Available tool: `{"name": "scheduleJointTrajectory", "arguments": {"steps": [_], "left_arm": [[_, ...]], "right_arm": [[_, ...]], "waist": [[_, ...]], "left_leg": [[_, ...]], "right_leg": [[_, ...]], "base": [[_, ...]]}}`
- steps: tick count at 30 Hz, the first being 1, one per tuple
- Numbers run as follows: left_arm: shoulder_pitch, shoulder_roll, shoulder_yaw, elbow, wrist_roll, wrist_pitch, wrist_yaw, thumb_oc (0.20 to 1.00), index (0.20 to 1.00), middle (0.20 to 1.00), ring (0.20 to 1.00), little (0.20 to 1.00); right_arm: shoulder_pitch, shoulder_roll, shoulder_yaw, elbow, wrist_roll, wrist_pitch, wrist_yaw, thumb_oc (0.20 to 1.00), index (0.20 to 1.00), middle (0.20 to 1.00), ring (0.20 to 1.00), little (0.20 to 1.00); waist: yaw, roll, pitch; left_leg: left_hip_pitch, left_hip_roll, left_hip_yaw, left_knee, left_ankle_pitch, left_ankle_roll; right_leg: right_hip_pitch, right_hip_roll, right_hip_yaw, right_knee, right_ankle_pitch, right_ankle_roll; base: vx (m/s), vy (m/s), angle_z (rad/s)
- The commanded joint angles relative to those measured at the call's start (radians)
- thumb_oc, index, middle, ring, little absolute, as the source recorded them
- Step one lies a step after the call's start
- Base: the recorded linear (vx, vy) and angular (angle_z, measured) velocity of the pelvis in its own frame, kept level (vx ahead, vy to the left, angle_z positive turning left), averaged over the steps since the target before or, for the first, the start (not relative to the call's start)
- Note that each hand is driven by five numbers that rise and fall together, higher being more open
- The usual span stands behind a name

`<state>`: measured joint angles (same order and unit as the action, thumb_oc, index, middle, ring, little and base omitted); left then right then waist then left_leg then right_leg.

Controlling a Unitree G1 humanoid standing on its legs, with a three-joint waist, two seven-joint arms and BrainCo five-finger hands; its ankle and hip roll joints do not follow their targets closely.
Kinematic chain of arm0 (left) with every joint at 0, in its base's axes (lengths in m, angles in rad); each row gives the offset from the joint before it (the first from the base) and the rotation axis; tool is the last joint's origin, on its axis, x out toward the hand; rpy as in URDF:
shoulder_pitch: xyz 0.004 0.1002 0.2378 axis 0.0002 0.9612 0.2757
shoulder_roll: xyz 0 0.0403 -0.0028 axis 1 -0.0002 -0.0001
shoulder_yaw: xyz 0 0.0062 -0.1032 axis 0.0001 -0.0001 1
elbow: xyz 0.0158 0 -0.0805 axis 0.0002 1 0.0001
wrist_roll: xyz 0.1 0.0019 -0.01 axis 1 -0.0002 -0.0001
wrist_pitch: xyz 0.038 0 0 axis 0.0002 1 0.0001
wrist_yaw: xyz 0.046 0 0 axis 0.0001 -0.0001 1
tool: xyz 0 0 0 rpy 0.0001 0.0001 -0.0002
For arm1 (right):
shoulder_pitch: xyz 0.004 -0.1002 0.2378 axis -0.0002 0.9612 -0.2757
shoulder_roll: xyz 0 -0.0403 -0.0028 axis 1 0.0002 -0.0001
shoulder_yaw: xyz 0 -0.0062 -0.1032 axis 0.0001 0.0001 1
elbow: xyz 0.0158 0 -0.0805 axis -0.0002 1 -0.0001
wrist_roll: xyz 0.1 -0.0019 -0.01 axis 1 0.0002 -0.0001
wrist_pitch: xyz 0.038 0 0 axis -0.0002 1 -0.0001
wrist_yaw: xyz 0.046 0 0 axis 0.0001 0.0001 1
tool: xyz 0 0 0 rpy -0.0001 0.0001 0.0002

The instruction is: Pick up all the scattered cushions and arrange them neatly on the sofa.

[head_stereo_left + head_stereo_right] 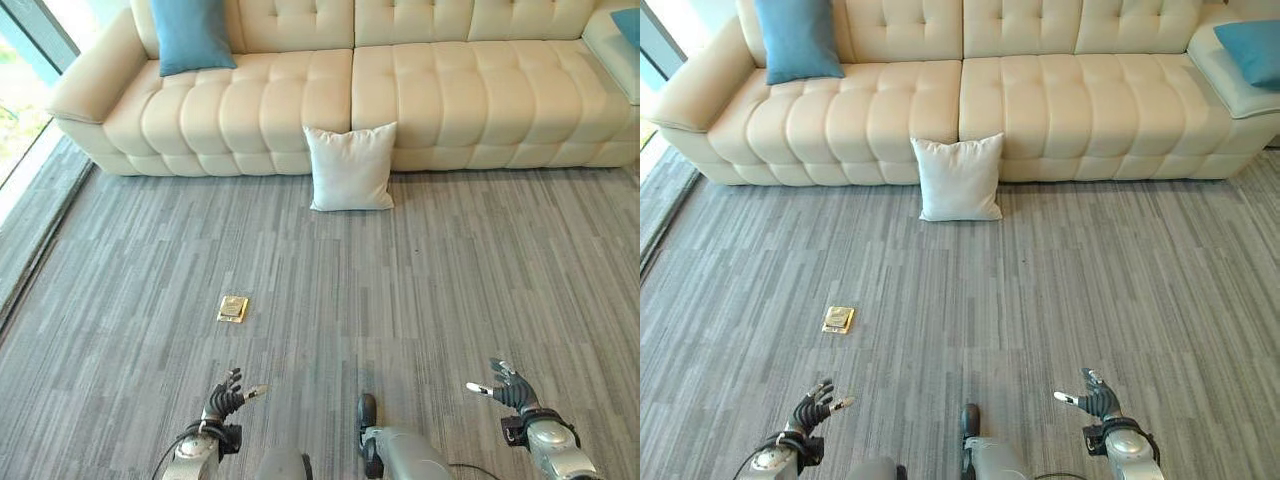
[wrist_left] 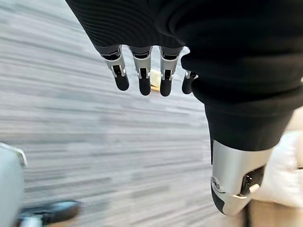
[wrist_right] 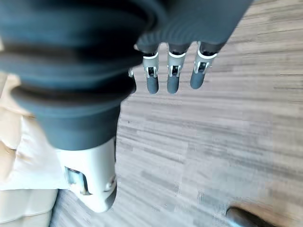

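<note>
Nearest: left hand (image 1: 222, 400) and right hand (image 1: 510, 388), low over grey carpet (image 1: 450, 290), fingers relaxed and spread, holding nothing; between, small brass floor plate (image 1: 232, 308), possible trip point on approach; farther, white cushion (image 1: 350, 167) on floor, upright, leaning against cream sofa (image 1: 460, 90) front; likely to flop or slip from a one-sided grasp; farthest, blue cushion (image 1: 192, 33) already on seat, liable to be knocked during placement.

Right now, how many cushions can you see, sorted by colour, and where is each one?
Blue cushions: 2, one at the sofa's left end, one at its right end.
White cushion: 1, on the floor, leaning against the sofa front.
Total: 3
</note>
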<state>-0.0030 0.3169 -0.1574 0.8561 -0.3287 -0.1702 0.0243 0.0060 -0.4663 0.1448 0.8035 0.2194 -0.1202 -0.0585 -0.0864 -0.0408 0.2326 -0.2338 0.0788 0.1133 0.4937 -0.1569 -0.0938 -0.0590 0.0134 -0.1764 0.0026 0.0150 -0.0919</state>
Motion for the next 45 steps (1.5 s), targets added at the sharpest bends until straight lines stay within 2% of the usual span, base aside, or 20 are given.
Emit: {"name": "scheduleJointTrajectory", "arguments": {"steps": [1,3,8,11,12,13,16,19,20,22,23,27,30,32,34,35,37,40,43,45], "left_arm": [[0.004,0.058,-0.016,-0.038,0.027,-0.021,0.002,1.0,1.0,1.0,1.0,1.0],[0.009,0.061,-0.007,-0.047,0.032,-0.019,0.01,1.0,1.0,1.0,1.0,1.0],[0.037,0.057,0.015,-0.028,0.037,-0.013,0.009,1.0,1.0,1.0,1.0,1.0],[0.043,0.054,0.019,0.002,0.049,-0.007,0.012,1.0,1.0,1.0,1.0,1.0],[0.028,0.063,0.013,0.0,0.056,-0.005,0.014,1.0,1.0,1.0,1.0,1.0],[0.013,0.08,0.012,-0.015,0.056,-0.006,0.024,1.0,1.0,1.0,1.0,1.0],[-0.003,0.089,0.007,-0.031,0.051,-0.008,0.037,1.0,1.0,1.0,1.0,1.0],[-0.004,0.087,0.008,-0.032,0.046,-0.007,0.033,1.0,1.0,1.0,1.0,1.0],[-0.004,0.082,0.012,-0.022,0.041,-0.004,0.037,1.0,1.0,1.0,1.0,1.0],[-0.004,0.079,0.011,-0.017,0.043,-0.003,0.035,1.0,1.0,1.0,1.0,1.0],[-0.009,0.066,0.012,0.005,0.049,-0.003,0.034,1.0,1.0,1.0,1.0,1.0],[-0.009,0.05,0.019,0.018,0.07,-0.006,0.028,1.0,1.0,1.0,1.0,1.0],[0.0,0.04,0.009,0.02,0.074,-0.007,0.016,1.0,1.0,1.0,1.0,1.0],[0.001,0.038,0.005,0.024,0.073,-0.009,0.018,1.0,1.0,1.0,1.0,1.0],[0.001,0.035,-0.003,0.035,0.074,-0.006,0.016,1.0,1.0,1.0,1.0,1.0],[0.002,0.035,-0.011,0.023,0.07,-0.009,0.016,1.0,1.0,1.0,1.0,1.0],[0.001,0.034,-0.013,0.018,0.059,-0.007,0.019,1.0,1.0,1.0,1.0,1.0],[-0.006,0.025,-0.017,0.025,0.051,-0.002,0.016,1.0,1.0,1.0,1.0,1.0],[-0.001,0.021,-0.023,0.028,0.059,-0.001,0.013,1.0,1.0,1.0,1.0,1.0],[0.003,0.024,-0.023,0.023,0.062,0.002,0.016,1.0,1.0,1.0,1.0,1.0]], "right_arm": [[0.007,-0.044,-0.015,-0.034,0.035,-0.026,-0.021,1.0,1.0,1.0,1.0,1.0],[-0.005,-0.036,-0.013,-0.018,0.017,-0.024,-0.035,1.0,1.0,1.0,1.0,1.0],[-0.005,-0.021,-0.006,-0.009,-0.013,-0.013,-0.02,1.0,1.0,1.0,1.0,1.0],[-0.001,0.005,0.001,-0.003,-0.025,-0.009,-0.01,1.0,1.0,1.0,1.0,1.0],[-0.004,0.023,0.014,-0.014,-0.029,-0.011,-0.003,1.0,1.0,1.0,1.0,1.0],[-0.015,0.03,0.033,-0.036,-0.03,-0.014,-0.003,1.0,1.0,1.0,1.0,1.0],[-0.037,0.043,0.057,-0.045,-0.041,-0.012,-0.004,1.0,1.0,1.0,1.0,1.0],[-0.046,0.038,0.065,-0.047,-0.041,-0.009,0.001,1.0,1.0,1.0,1.0,1.0],[-0.05,0.033,0.07,-0.04,-0.039,-0.004,0.0,1.0,1.0,1.0,1.0,1.0],[-0.051,0.031,0.072,-0.041,-0.039,-0.003,0.001,1.0,1.0,1.0,1.0,1.0],[-0.054,0.026,0.075,-0.033,-0.034,-0.002,0.003,1.0,1.0,1.0,1.0,1.0],[-0.042,0.021,0.066,-0.017,-0.043,0.005,0.005,1.0,1.0,1.0,1.0,1.0],[-0.012,0.013,0.053,-0.019,-0.038,0.006,0.014,1.0,1.0,1.0,1.0,1.0],[-0.004,0.008,0.047,-0.019,-0.037,0.005,0.013,1.0,1.0,1.0,1.0,1.0],[-0.002,0.0,0.037,-0.03,-0.032,0.003,0.012,1.0,1.0,1.0,1.0,1.0],[0.006,-0.018,0.033,-0.056,-0.03,-0.001,0.004,1.0,1.0,1.0,1.0,1.0],[0.004,-0.026,0.026,-0.064,-0.016,0.002,-0.002,1.0,1.0,1.0,1.0,1.0],[-0.009,-0.033,0.027,-0.04,-0.012,0.006,-0.009,1.0,1.0,1.0,1.0,1.0],[-0.016,-0.041,0.029,-0.031,-0.021,0.01,-0.013,1.0,1.0,1.0,1.0,1.0],[-0.017,-0.042,0.031,-0.024,-0.025,0.012,-0.02,1.0,1.0,1.0,1.0,1.0]], "waist": [[0.016,0.008,0.028],[0.052,0.024,0.02],[0.096,0.015,-0.01],[0.113,-0.017,-0.037],[0.114,-0.047,-0.043],[0.104,-0.049,-0.028],[0.094,-0.03,-0.004],[0.073,-0.016,0.004],[0.055,-0.016,0.019],[0.047,-0.017,0.019],[0.024,-0.023,0.027],[-0.005,-0.026,0.024],[-0.021,-0.019,0.002],[-0.027,-0.011,-0.001],[-0.035,0.003,-0.003],[-0.037,0.01,0.003],[-0.036,-0.006,0.002],[-0.019,-0.012,0.009],[-0.001,-0.013,0.008],[0.015,-0.01,0.008]], "left_leg": [[-0.011,-0.039,0.014,-0.267,0.158,0.044],[-0.104,-0.051,0.007,-0.508,0.261,0.022],[-0.126,-0.039,-0.002,-0.53,0.309,0.019],[-0.133,-0.047,0.006,-0.417,0.321,0.043],[-0.096,-0.058,0.028,-0.401,0.282,0.068],[-0.031,-0.062,0.046,-0.405,0.234,0.096],[0.078,-0.063,0.051,-0.419,0.174,0.121],[0.144,-0.073,0.029,-0.44,0.146,0.123],[0.203,-0.088,0.022,-0.453,0.115,0.121],[0.223,-0.098,0.015,-0.455,0.1,0.119],[0.288,-0.123,-0.009,-0.461,0.054,0.114],[0.367,-0.146,-0.058,-0.45,-0.006,0.101],[0.418,-0.147,-0.106,-0.425,-0.037,0.079],[0.415,-0.139,-0.108,-0.394,-0.028,0.066],[0.393,-0.108,-0.097,-0.304,0.045,0.014],[0.307,-0.074,-0.083,-0.104,0.165,-0.022],[0.234,-0.05,-0.04,0.007,0.205,-0.017],[0.156,-0.028,0.022,0.015,0.151,0.013],[0.099,-0.033,0.055,-0.118,0.107,0.033],[0.038,-0.023,0.055,-0.268,0.153,0.023]], "right_leg": [[0.01,-0.038,0.089,0.076,-0.075,0.135],[0.12,0.005,0.138,0.055,-0.129,0.14],[0.233,-0.003,0.222,0.057,-0.182,0.157],[0.241,-0.059,0.236,0.14,-0.107,0.195],[0.176,-0.101,0.239,0.313,0.057,0.24],[0.1,-0.117,0.228,0.473,0.158,0.25],[-0.024,-0.157,0.142,0.552,0.131,0.226],[-0.098,-0.128,0.1,0.494,0.05,0.204],[-0.139,-0.113,0.057,0.381,0.003,0.207],[-0.15,-0.108,0.04,0.306,0.003,0.21],[-0.188,-0.079,0.041,0.154,0.029,0.224],[-0.24,-0.075,0.035,0.023,0.087,0.251],[-0.206,-0.081,0.064,0.028,0.115,0.233],[-0.198,-0.079,0.065,0.043,0.116,0.224],[-0.18,-0.077,0.053,0.073,0.101,0.203],[-0.138,-0.072,0.047,0.079,0.065,0.167],[-0.102,-0.076,0.055,0.075,0.032,0.143],[-0.056,-0.081,0.065,0.065,0.006,0.136],[-0.01,-0.088,0.071,0.049,-0.016,0.149],[0.039,-0.078,0.077,0.041,-0.042,0.15]], "base": [[0.6,0.011,-0.18],[0.77,0.051,-0.26],[0.67,0.196,-0.62],[0.54,0.225,-0.94],[0.57,0.273,-0.57],[0.56,0.273,-0.36],[0.45,0.223,-0.19],[0.43,0.111,0.13],[0.41,0.023,0.43],[0.45,-0.001,0.29],[0.34,-0.024,0.02],[0.47,-0.072,0.19],[0.55,-0.202,0.53],[0.3,-0.16,0.78],[0.33,-0.253,0.53],[0.29,-0.221,0.41],[0.29,-0.231,0.03],[0.27,-0.126,-0.25],[0.33,-0.014,-0.18],[0.32,0.024,-0.09]]}}
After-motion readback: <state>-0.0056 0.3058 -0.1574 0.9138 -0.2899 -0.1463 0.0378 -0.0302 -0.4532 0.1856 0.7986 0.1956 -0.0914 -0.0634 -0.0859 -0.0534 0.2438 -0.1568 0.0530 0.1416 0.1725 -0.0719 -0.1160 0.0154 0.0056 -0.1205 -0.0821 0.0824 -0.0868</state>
